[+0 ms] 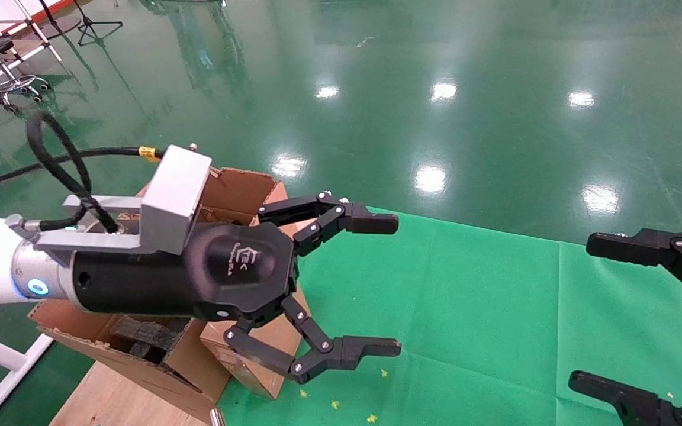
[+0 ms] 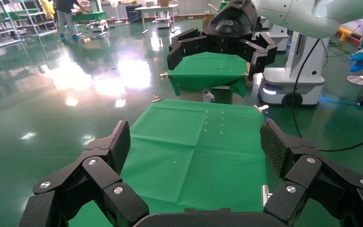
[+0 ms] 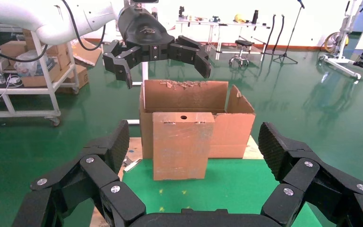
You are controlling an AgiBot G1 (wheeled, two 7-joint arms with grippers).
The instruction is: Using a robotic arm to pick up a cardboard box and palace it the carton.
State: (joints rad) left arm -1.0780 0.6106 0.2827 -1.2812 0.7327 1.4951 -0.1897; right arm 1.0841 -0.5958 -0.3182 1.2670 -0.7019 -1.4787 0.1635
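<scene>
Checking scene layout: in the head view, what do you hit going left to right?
Carton → left gripper, open, with the cardboard box just behind it → bare green cloth → right gripper, open.

A small reddish-brown cardboard box [image 3: 182, 144] stands upright on a green cloth [image 3: 227, 187] covering the tabletop, directly in front of the large open carton [image 3: 196, 116] with torn flap edges. The right gripper [image 3: 196, 156] frames the box from the near side, jaws spread wide and empty. Beyond and above the carton, the left gripper [image 3: 163, 64] hangs with jaws open on its white robotic arm [image 3: 52, 21].
</scene>
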